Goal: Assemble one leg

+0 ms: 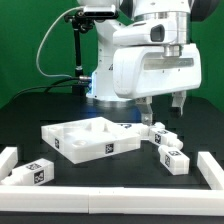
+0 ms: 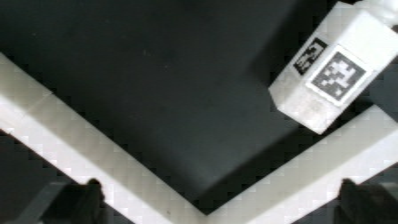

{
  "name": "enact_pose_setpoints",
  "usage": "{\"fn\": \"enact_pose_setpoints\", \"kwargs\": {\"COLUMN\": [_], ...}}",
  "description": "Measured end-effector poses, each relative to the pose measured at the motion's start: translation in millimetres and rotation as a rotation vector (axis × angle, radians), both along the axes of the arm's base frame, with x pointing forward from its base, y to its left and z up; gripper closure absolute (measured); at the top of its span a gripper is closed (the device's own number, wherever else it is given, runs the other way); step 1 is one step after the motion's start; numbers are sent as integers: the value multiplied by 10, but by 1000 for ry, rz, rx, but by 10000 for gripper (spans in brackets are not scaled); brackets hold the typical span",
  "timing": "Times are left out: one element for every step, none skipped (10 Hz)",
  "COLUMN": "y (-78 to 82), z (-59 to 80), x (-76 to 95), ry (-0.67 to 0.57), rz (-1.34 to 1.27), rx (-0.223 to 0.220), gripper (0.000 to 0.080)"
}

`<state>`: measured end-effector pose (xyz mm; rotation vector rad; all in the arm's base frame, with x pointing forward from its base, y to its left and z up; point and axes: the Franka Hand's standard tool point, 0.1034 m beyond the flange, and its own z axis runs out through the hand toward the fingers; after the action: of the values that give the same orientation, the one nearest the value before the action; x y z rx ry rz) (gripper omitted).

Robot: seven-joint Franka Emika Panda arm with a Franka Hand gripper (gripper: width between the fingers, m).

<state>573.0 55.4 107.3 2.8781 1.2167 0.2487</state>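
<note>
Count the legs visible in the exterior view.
4. Three legs cluster beside the panel, on the exterior view's right; one lies at its far left. Others may be hidden.

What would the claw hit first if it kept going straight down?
Probably the white rim corner centred under the claw, seemingly the white border frame's; the leg lies aside. Depth is unclear.

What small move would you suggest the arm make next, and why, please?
Probably shift the fingers over the leg before lowering: they stand open and empty near the white border frame's corner, and the wrist view shows the leg off to one side, not between them.
</note>
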Motion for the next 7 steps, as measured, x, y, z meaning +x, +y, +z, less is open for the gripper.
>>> {"fn": "enact_pose_setpoints", "kwargs": {"y": [0,0,0,0,-5,-36,-29], "z": [0,0,-2,-7,-15,-94,-203], "x": [0,0,-1,-3,-8,-88,-169], "ry": [0,0,0,1,3,33,72], "rz": [0,0,0,1,-1,-138,-247], "rx": [0,0,0,0,0,22,32], "gripper": [150,150,150,150,150,150,150]}}
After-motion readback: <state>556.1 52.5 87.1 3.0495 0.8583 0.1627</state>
